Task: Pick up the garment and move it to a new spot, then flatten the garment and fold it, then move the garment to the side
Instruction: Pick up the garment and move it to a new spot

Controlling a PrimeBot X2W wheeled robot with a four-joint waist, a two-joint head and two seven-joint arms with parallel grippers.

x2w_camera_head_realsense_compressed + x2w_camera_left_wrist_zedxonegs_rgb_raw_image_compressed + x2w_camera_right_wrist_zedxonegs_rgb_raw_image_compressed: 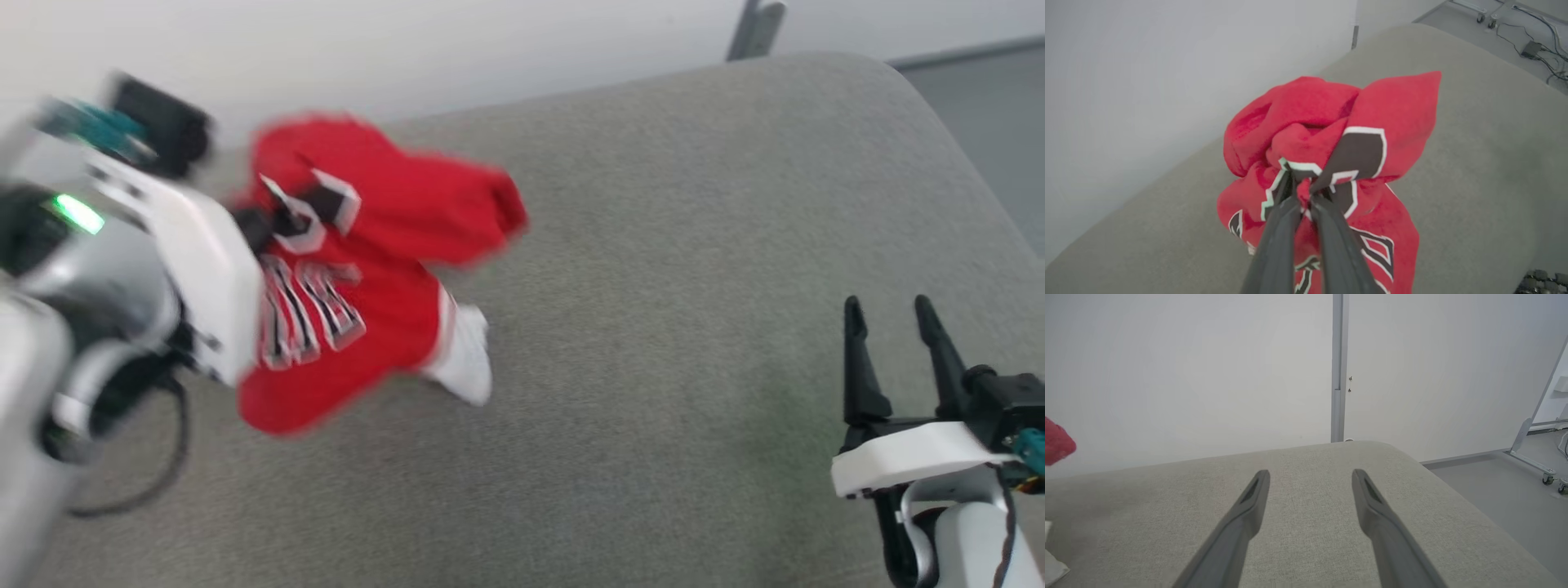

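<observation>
One wrist view bares left gripper (1303, 191) pinching garment (1310, 106) folds; right gripper (888, 306) stands spread.

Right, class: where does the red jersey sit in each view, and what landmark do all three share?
Head view: red jersey left of centre, bunched up.
Left wrist view: centre, pinched in the left gripper.
Right wrist view: a scrap of it at the left edge.
Shared landmark: the grey fabric surface.

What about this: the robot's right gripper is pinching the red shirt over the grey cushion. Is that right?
No, the left gripper is pinching the red shirt over the grey cushion; the left wrist view shows it.
</observation>
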